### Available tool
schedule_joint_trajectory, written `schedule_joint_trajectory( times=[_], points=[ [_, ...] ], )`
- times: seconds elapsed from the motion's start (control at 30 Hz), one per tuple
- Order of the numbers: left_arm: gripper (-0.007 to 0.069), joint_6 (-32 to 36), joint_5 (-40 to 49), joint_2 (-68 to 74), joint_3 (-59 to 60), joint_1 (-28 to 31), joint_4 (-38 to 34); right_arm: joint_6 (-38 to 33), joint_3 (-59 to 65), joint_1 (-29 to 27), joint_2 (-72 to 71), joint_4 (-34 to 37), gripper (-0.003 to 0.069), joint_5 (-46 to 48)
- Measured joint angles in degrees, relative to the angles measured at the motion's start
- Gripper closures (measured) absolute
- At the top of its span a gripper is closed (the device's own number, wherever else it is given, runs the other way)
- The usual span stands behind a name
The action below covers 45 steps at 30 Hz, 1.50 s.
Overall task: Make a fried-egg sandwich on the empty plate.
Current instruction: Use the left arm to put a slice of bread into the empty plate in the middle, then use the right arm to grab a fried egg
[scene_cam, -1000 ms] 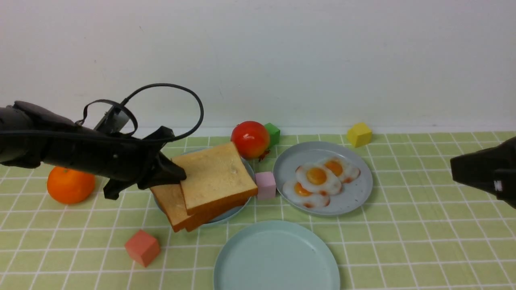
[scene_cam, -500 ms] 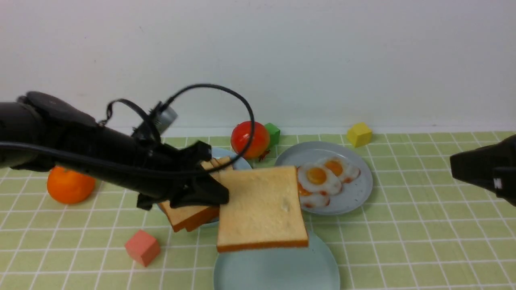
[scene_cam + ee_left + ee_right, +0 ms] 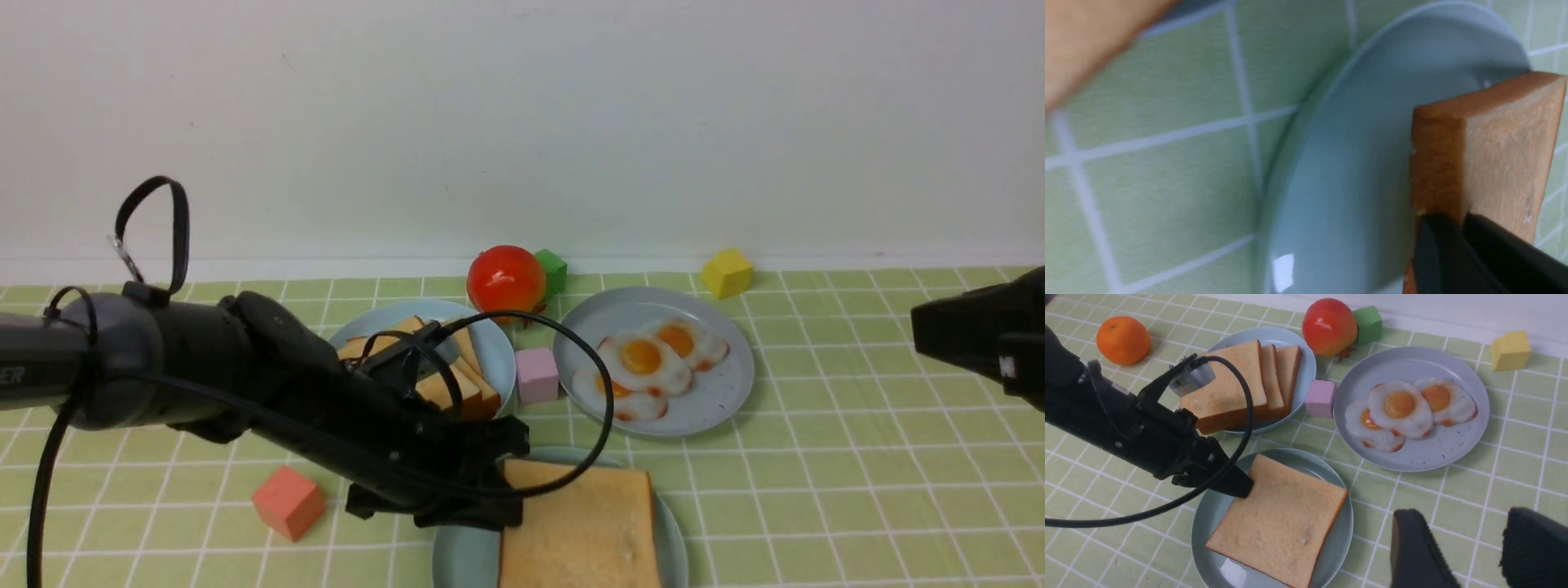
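Note:
My left gripper (image 3: 502, 482) is shut on the edge of one golden toast slice (image 3: 580, 531). The slice lies flat on, or just above, the pale mint-blue plate (image 3: 461, 559) at the front. The right wrist view shows the slice (image 3: 1282, 518) over that plate (image 3: 1337, 539), with the left gripper (image 3: 1245, 488) at its corner. The left wrist view shows the jaws (image 3: 1453, 228) clamped on the toast (image 3: 1494, 143) above the plate (image 3: 1363, 163). Three fried eggs (image 3: 645, 359) lie on a grey-blue plate (image 3: 718, 400). My right gripper (image 3: 1466, 539) is open and empty above the cloth at the right (image 3: 922, 335).
Three more toast slices (image 3: 457, 384) lean on another grey-blue plate (image 3: 490, 351). Around them are a pink cube (image 3: 536, 376), a tomato (image 3: 506, 282), a green cube (image 3: 553, 269), a yellow cube (image 3: 727, 272), a red cube (image 3: 287, 501) and an orange (image 3: 1123, 339).
My left arm carried the toast slice from the stack plate forward and down to the mint-blue plate. The right arm has stayed still.

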Motion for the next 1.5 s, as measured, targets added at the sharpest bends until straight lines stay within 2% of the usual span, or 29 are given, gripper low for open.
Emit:
schedule_joint_trajectory(
  times=[0.13,0.2,0.37,0.5,0.63,0.73,0.9,0.97,1.13,1.3,1.4,1.5],
  points=[
    [0.0477,-2.8,-0.1,0.0,0.0,0.0,3.1,0.0,0.0,0.0,0.0,0.0,0.0334,-0.7],
    [0.0389,-5.8,1.6,0.0,-1.0,0.0,7.4,0.0,0.0,0.0,0.0,0.0,0.0334,-2.0],
    [0.0247,-13.1,7.4,-0.9,-6.2,0.0,17.4,0.0,0.0,0.0,0.9,0.0,0.0334,-3.9],
    [0.0197,-16.4,15.5,-3.7,-14.1,0.1,26.0,0.7,-0.3,0.0,4.8,0.0,0.0313,-4.5],
    [0.0207,-16.9,22.4,-6.3,-22.2,0.1,28.5,6.0,-2.9,-0.1,12.0,0.0,0.0258,-4.5],
    [0.0244,-15.5,25.4,-9.5,-26.4,0.0,28.5,10.2,-6.2,-1.6,19.7,0.4,0.0224,-4.4],
    [0.0314,-12.5,26.7,-15.4,-26.0,0.0,28.5,10.3,-14.3,-6.3,31.8,3.0,0.0214,0.9],
    [0.0354,-10.3,26.7,-18.7,-23.9,0.0,28.6,8.7,-19.1,-8.7,37.6,5.7,0.0214,3.1],
    [0.0435,-2.6,20.0,-28.0,-12.1,0.0,27.2,-6.4,-27.7,-9.2,51.0,7.7,0.0225,4.5],
    [0.0443,0.1,14.0,-31.3,-5.5,0.0,24.4,-9.9,-32.2,-8.4,58.3,7.5,0.0268,5.3],
    [0.0443,0.3,13.0,-31.4,-4.5,0.0,23.4,-6.7,-33.9,-8.2,61.5,7.6,0.0300,5.4],
    [0.0442,0.4,11.9,-31.4,-4.3,0.0,22.6,2.1,-34.3,-8.2,64.3,8.0,0.0316,5.3]
  ],
)
